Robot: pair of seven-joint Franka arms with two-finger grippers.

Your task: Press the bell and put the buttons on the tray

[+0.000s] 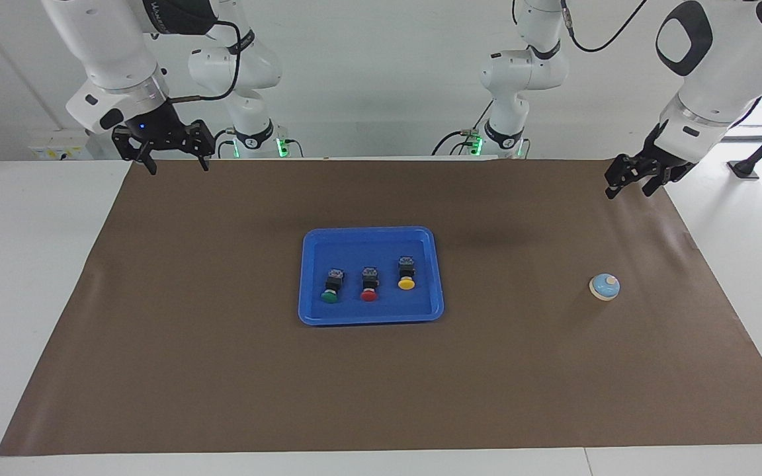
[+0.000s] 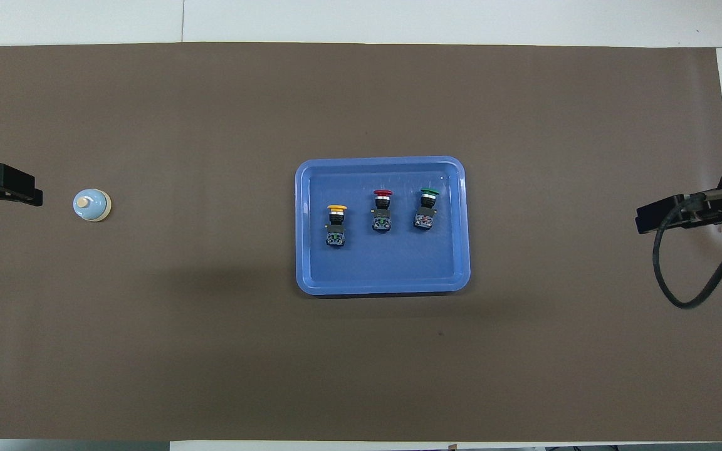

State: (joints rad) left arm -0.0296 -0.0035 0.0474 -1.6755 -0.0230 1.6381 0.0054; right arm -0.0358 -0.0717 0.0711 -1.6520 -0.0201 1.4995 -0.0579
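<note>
The blue tray (image 1: 368,241) lies in the middle of the brown mat, and also shows in the overhead view (image 2: 386,263). Three buttons lie in it in a row: green (image 1: 331,287), red (image 1: 369,285) and yellow (image 1: 406,273), also seen from overhead as yellow, red (image 2: 383,210) and green. The light-blue bell (image 1: 604,287) (image 2: 92,205) stands on the mat toward the left arm's end. My left gripper (image 1: 631,190) (image 2: 35,194) hangs open above the mat's edge, apart from the bell. My right gripper (image 1: 176,164) (image 2: 640,222) hangs open and empty above the mat's edge at the right arm's end.
The brown mat (image 1: 222,370) covers most of the white table (image 1: 30,264). A black cable (image 2: 680,275) loops down by the right gripper. Nothing else stands on the mat.
</note>
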